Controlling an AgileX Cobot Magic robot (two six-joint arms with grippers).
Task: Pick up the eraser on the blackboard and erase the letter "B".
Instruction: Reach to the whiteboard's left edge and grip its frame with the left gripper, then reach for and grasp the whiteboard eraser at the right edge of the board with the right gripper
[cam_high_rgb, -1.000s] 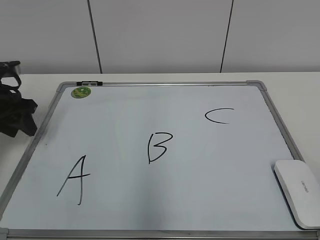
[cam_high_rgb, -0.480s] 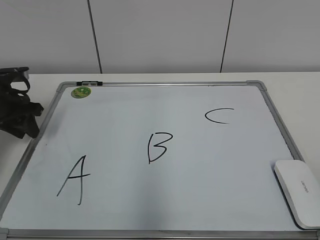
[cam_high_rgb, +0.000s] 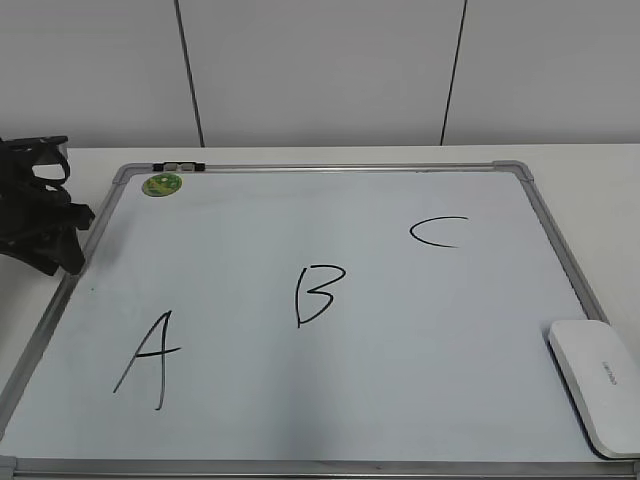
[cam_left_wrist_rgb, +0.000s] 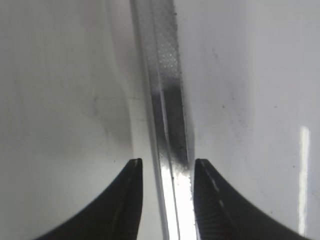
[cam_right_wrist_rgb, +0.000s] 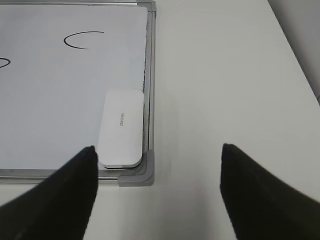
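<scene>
Left claw sat narrowly open astride blackboard frame at 9 o'clock edge. Right claw gaped wide, empty. Eraser lay at 4 o'clock corner; letter "B" mid-board.

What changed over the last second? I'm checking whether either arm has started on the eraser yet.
Only the left gripper moved: it shifted right, to the blackboard's left frame edge, which now lies between its open fingers, not clamped. Nothing was grasped or released. The eraser stayed at the board's near right corner, and the letter "B" is unerased.
</scene>
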